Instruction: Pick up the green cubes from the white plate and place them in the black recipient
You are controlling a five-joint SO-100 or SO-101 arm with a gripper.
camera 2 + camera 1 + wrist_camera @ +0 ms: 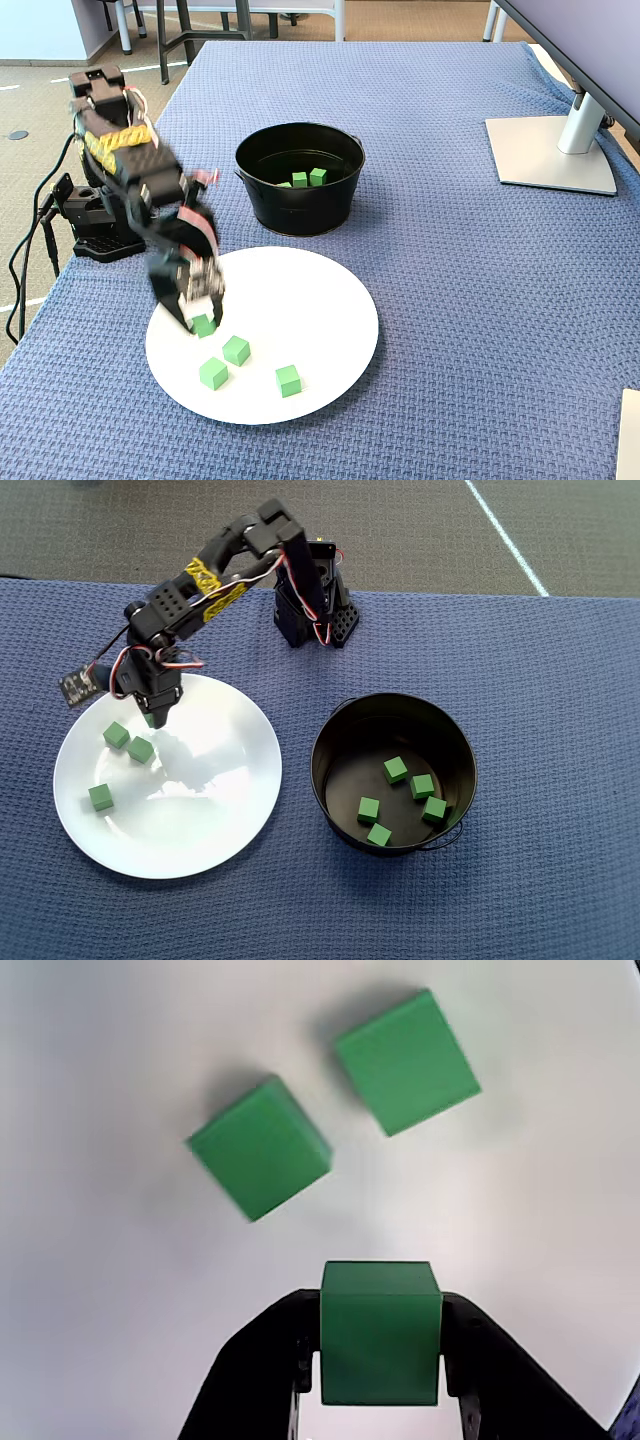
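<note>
Wrist view has the gripper (pixel 380 1360) clamped on one green cube (pixel 380 1332) just over the white plate (pixel 100 1310), two more cubes lying loose beyond it. Overhead, the arm hides most of that held cube; three others sit on the plate and five in the black pot (pixel 340 730) beside it.

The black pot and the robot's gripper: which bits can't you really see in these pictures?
- Round black metal pot: in the fixed view its near wall hides most of the floor, so only three small green cubes show; the overhead view shows five.
- Gripper: motion-blurred in the fixed view.
- Held green cube: nearly covered by the gripper in the overhead view.
- Large round white plate: its rim is almost entirely cut off in the wrist view.
</note>
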